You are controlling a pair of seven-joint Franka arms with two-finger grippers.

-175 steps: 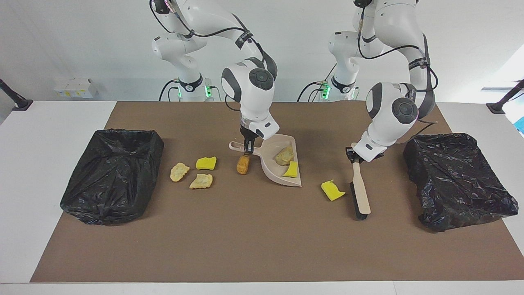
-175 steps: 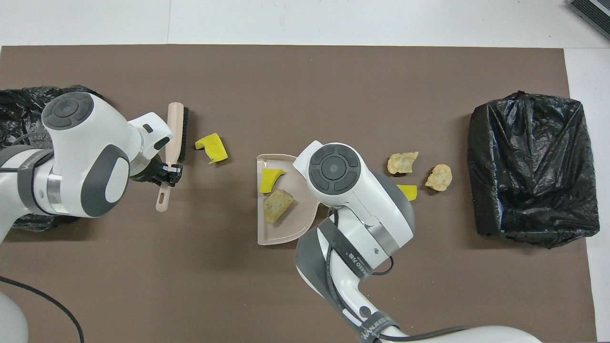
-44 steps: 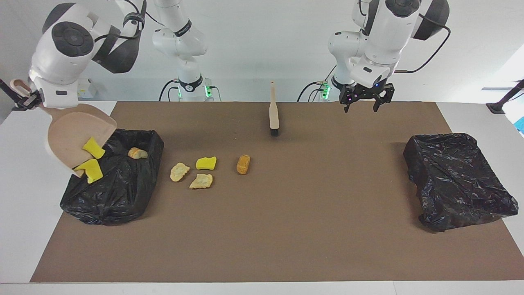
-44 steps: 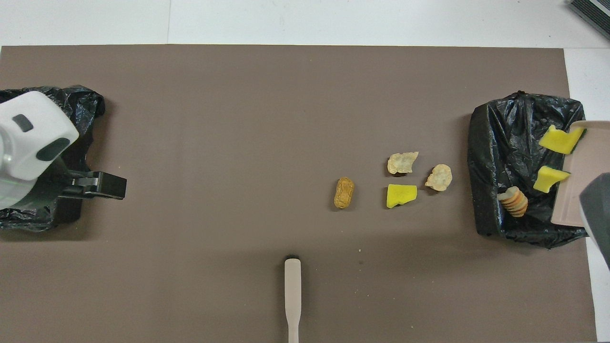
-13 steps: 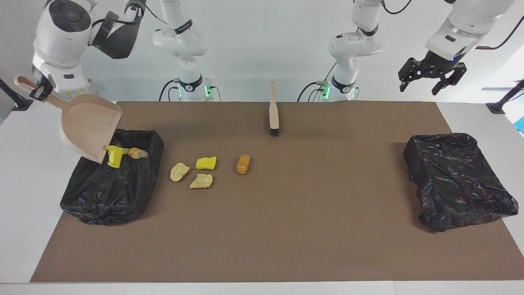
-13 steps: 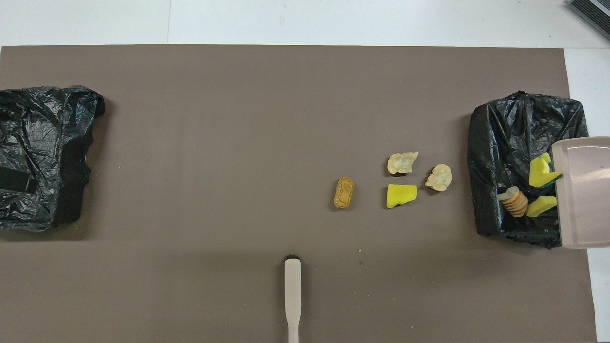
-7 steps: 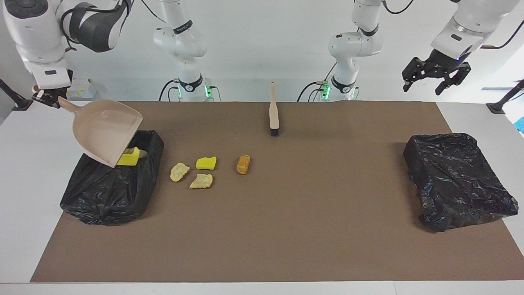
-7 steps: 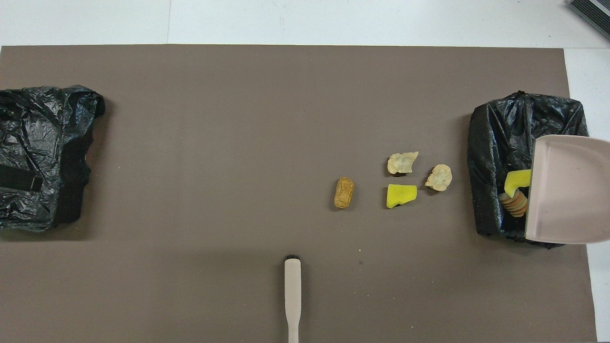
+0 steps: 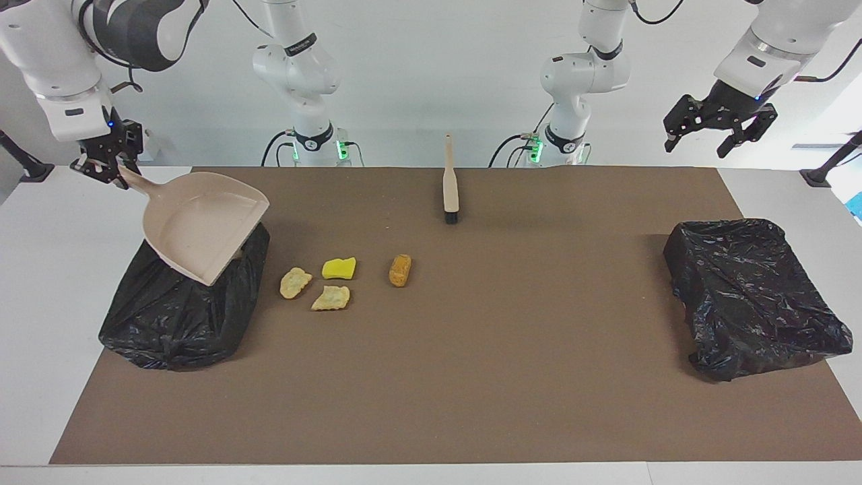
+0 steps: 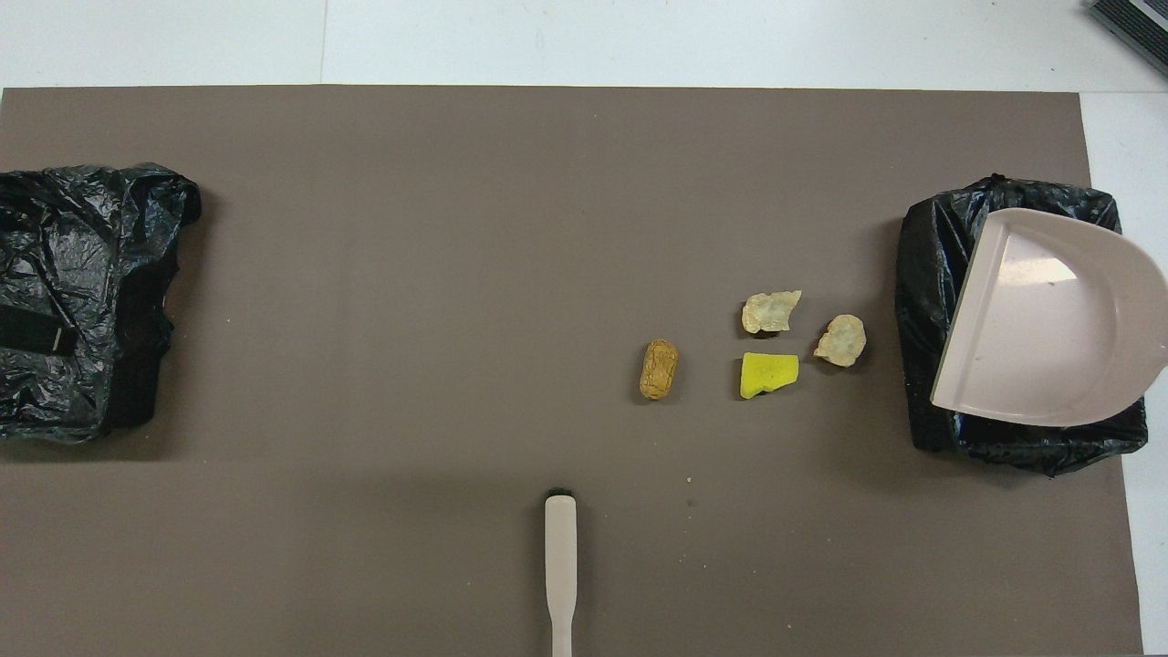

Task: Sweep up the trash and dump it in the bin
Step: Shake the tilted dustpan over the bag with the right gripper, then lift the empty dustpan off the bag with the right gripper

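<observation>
The raised dustpan (image 10: 1049,328) covers most of the bin (image 10: 931,265) beneath it (contents unseen); the brush (image 10: 560,566) handle runs off the overhead view's edge.

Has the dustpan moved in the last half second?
Yes. The dustpan, held by the right gripper, has levelled out over the bin, its mouth swung toward the scraps, now empty.

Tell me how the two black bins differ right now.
The bin at the right arm's end has the empty dustpan held over it by the right pincer, shut on its handle; the bin at the left arm's end has nothing over its opening. Four trash pieces lie on the mat close beside the first; none lie near the second. Both are lined with crumpled black plastic bags.
</observation>
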